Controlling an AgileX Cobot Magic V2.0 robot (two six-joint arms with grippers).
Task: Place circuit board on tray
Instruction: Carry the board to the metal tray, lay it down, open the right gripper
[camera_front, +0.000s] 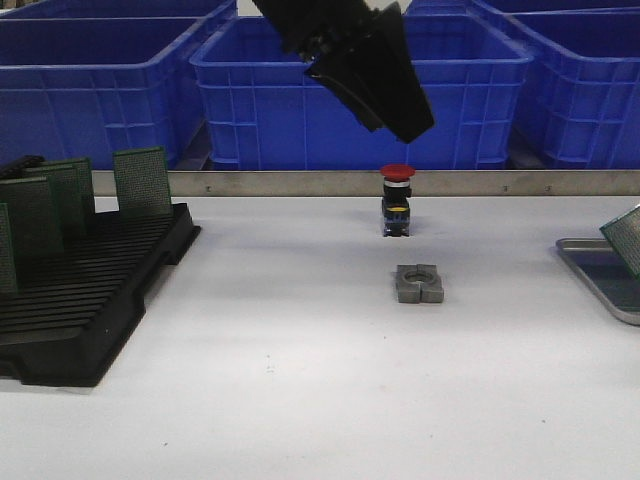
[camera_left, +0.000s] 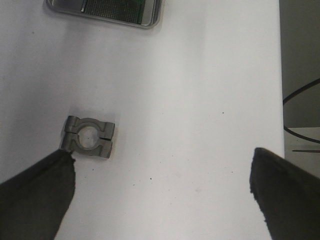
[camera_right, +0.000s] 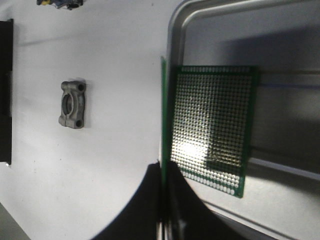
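board pinched edge-on over tray, not set down yet

left gripper (camera_left: 162, 195): jaws wide apart, nothing between them. metal clamp block (camera_left: 89, 137) sits on the white table (camera_left: 200, 100) just ahead of one fingertip, not touching as far as i can tell. it's off-task. the rack (camera_front: 90, 290) with spare boards is over on the left side, well away from both jaws.

right gripper (camera_right: 162, 200): jaws closed on the edge of a circuit board (camera_right: 163, 115), held edge-on to the wrist cam so it shows as a thin green line running straight out from the fingertips. it hangs over the near rim of the tray (camera_right: 172, 45). another board (camera_right: 212, 132) lies in the tray just beside the held one.

handling, my read: thin perfboard, light, rigid, smooth faces, so a narrow edge pinch can let it pivot. grip the bare margin, keep force modest, lower it flat before opening, clear of the other board.
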